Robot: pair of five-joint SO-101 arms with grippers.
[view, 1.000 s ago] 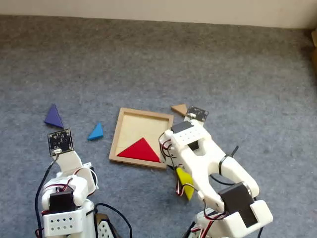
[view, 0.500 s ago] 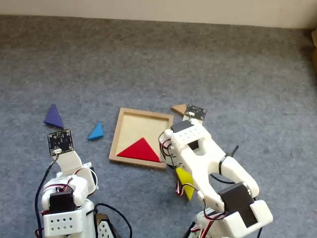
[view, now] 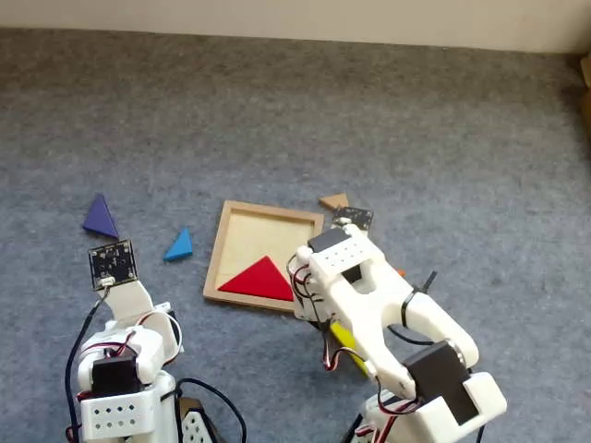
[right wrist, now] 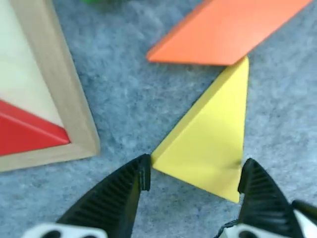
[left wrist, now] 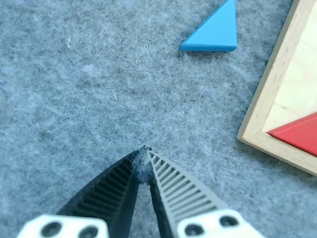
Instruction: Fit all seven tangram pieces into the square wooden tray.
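Right gripper (right wrist: 195, 172) is wide open and straddling the yellow triangle (right wrist: 213, 144), one finger on each side, not clamped on it as far as I can see. That piece lies on the grey carpet (view: 443, 138) just off the near right corner of the wooden tray (view: 224, 247), with the orange piece (right wrist: 228, 27) at its tip. The red triangle (view: 261, 278) sits in the tray's near part. Left gripper (left wrist: 147, 154) is pinched closed on nothing, left of the tray, with the light blue triangle (left wrist: 213, 34) a bit farther out.

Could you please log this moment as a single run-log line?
right hand: open around yellow triangle | left hand: shut, over carpet | tray: holds red triangle
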